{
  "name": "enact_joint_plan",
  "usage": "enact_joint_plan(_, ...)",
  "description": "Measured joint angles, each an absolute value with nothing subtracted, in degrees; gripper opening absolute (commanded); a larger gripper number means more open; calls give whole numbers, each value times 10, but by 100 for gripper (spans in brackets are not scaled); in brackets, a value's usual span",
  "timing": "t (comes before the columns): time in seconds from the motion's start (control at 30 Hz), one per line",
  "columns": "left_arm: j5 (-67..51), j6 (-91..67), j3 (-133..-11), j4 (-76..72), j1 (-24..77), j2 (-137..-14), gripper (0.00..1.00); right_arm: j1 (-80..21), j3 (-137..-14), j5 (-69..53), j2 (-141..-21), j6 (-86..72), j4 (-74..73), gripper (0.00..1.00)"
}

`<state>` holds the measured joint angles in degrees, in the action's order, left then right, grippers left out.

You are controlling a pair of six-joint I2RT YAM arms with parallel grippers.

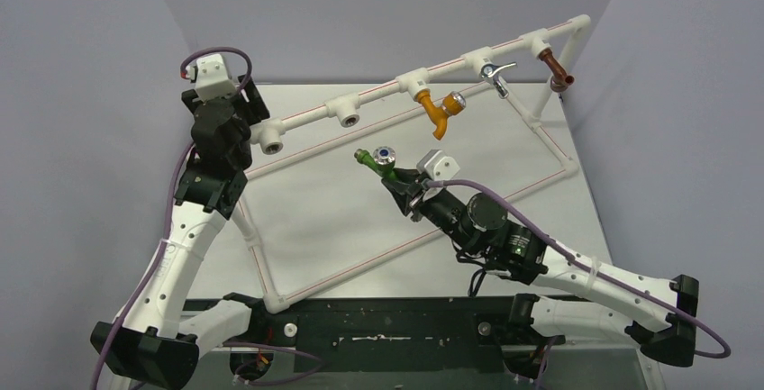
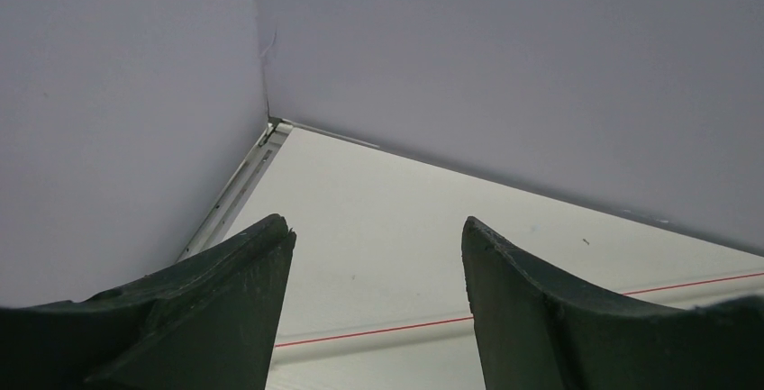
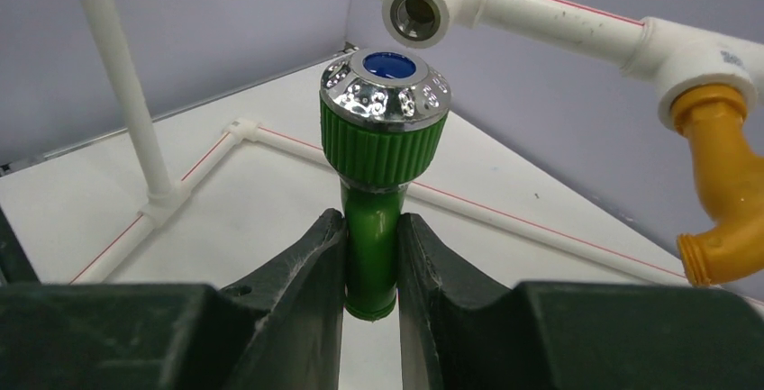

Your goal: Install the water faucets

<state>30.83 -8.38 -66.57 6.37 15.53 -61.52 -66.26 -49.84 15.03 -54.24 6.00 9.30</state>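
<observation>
My right gripper (image 1: 397, 179) (image 3: 371, 221) is shut on the stem of the green water faucet (image 1: 377, 159) (image 3: 378, 138), which has a ribbed green collar and a silver knob with a blue centre. It hangs above the table, a little in front of the white pipe rail (image 1: 378, 93). In the right wrist view an open tee socket (image 3: 416, 13) shows just beyond the knob. My left gripper (image 1: 254, 109) (image 2: 378, 228) is open at the rail's left end, near another empty socket (image 1: 270, 146). Only a red-striped pipe (image 2: 378, 329) lies beyond its fingers.
An orange tap (image 1: 439, 113) (image 3: 725, 201), a chrome tap (image 1: 494, 73) and a copper-coloured fitting (image 1: 559, 75) sit on the rail to the right. A second empty socket (image 1: 350, 118) faces forward. White frame pipes run across the table; grey walls close in behind and beside.
</observation>
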Motion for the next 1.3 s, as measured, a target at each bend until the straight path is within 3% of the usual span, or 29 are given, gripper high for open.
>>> enact_joint_plan(0.57, 291, -95, -630, 0, 151, -597, 67, -768, -502, 342, -638, 315, 272, 0)
enact_joint_plan(1.3, 284, -103, -626, -8, 150, -594, 67, -753, -539, 383, -699, 368, 337, 0)
